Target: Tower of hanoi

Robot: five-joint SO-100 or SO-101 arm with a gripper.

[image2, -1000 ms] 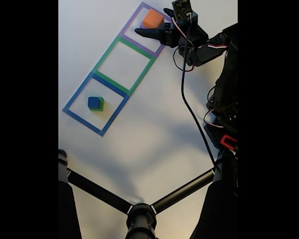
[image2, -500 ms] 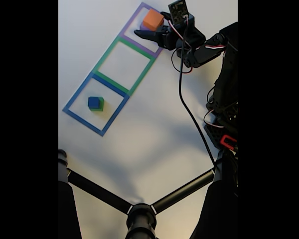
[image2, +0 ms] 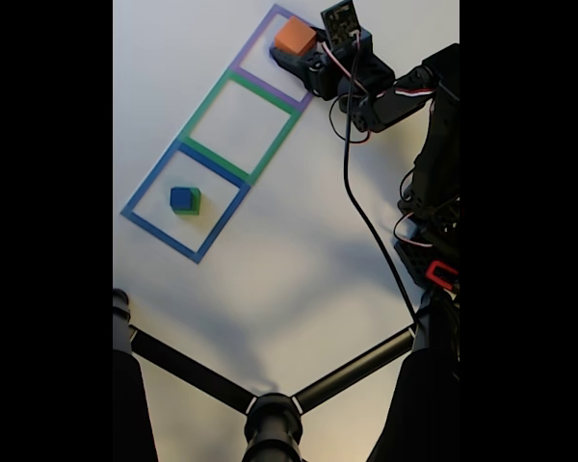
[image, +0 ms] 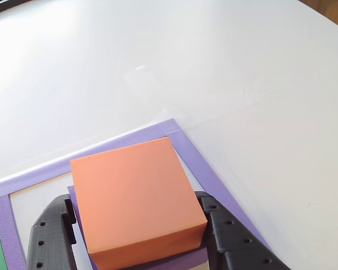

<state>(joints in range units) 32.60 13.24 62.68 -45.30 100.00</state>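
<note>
From a second ago my jaws (image: 142,239) have slid in astride the orange block (image: 134,199), spread and not yet pinching, on the purple block (image: 183,257) at the counter's (image2: 299,250) twelve o'clock, ready for lifting.

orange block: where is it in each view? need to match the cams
Other view: the orange block sits low and centre, on the purple block, with a black jaw on either side.
Fixed view: the orange block is at the top, inside the purple tape square, by the gripper.
Shared landmark: the purple tape square.
</note>
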